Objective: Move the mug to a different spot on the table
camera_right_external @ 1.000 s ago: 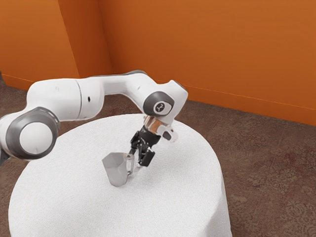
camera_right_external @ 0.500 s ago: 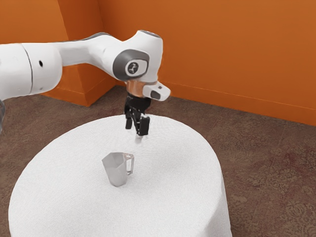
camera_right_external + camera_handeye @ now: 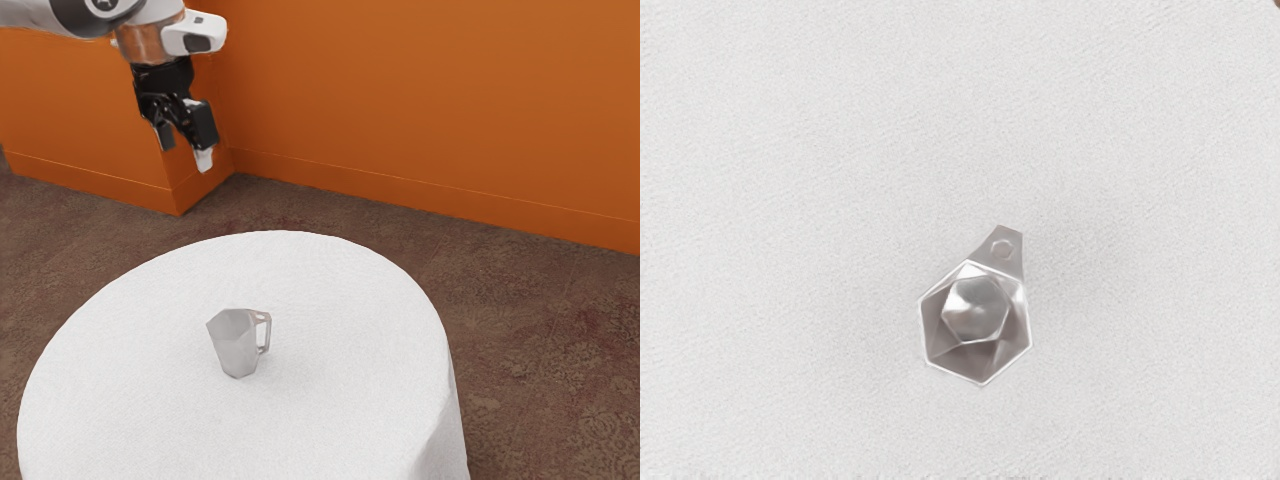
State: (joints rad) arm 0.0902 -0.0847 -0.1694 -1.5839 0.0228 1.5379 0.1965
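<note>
Currently the mug (image 3: 238,343) stands upright near the middle of the white table (image 3: 400,300), untouched. The gripper (image 3: 186,138) hangs high above and well apart, fingers spread, holding nothing. Judged either set down or not yet picked up; no brand, label or writing readable.

Side-on and overhead, sharing mug (image 3: 238,343)

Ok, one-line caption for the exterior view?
Grey faceted mug upright on the round white table; open pincer high above, holding nothing.
</note>
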